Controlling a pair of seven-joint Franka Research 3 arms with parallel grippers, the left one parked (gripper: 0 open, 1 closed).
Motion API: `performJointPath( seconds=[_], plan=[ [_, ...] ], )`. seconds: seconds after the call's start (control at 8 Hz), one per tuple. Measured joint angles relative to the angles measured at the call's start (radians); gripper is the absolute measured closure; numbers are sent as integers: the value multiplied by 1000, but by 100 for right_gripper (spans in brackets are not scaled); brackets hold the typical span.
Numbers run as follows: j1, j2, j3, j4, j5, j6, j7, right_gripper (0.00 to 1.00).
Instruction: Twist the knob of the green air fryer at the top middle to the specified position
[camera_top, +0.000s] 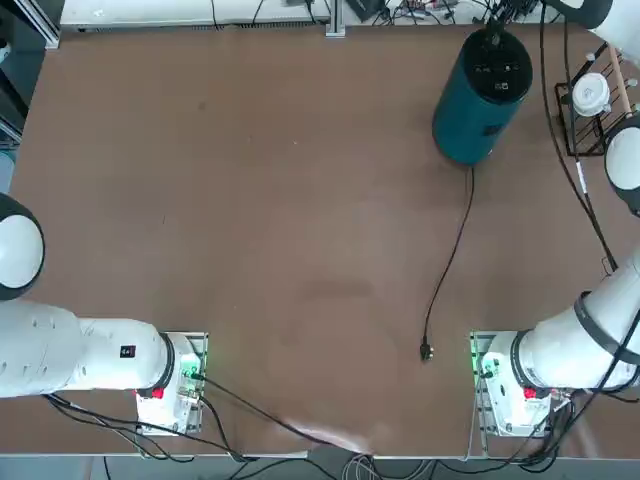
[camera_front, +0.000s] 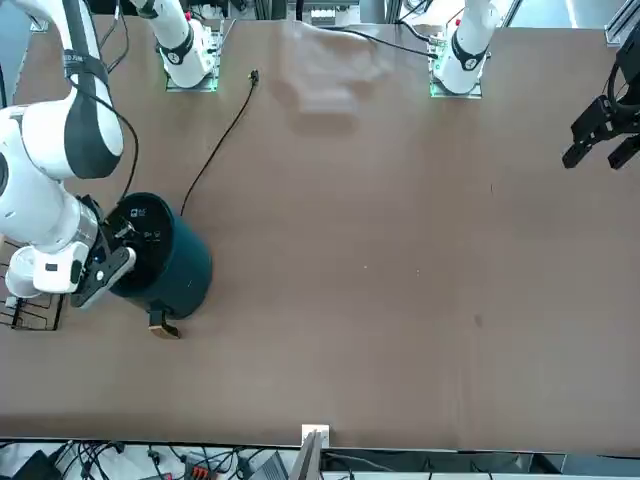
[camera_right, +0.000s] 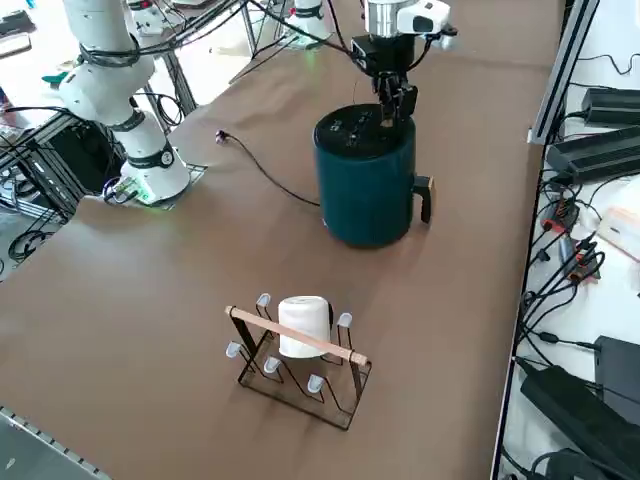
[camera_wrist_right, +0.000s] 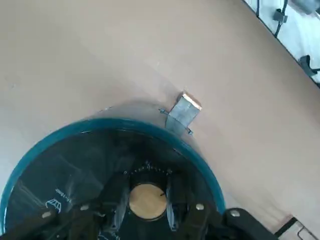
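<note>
Squarely on the brown desk (camera_top: 250, 250) stands the green air fryer (camera_right: 365, 190), upright, its black control panel (camera_top: 497, 62) facing straight up and its handle (camera_right: 424, 197) jutting from the side wall. A thin black power cord (camera_top: 452, 255) trails away from the fryer's base toward the robot. Beside the fryer, well apart from it, a wire rack (camera_right: 300, 365) carries a white cup. Directly above the fryer's top, the right hand (camera_wrist_right: 148, 210) points straight down onto the panel. Its two fingers (camera_wrist_right: 114, 200) are clamped on the knob (camera_wrist_right: 147, 201), one on each side of the small tan dial, so the dial sits between them. Because the knob lies flat on the fryer's top, its turning axis runs vertically, in line with the hand above it; the twist looks to call for a roll of the wrist about that axis, with no sideways travel across the panel.
</note>
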Motion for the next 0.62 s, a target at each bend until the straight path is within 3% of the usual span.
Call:
performJointPath(
  seconds=[0.62],
  plan=[
    [3,2,1,0,-8,9,-170,55]
  ],
)
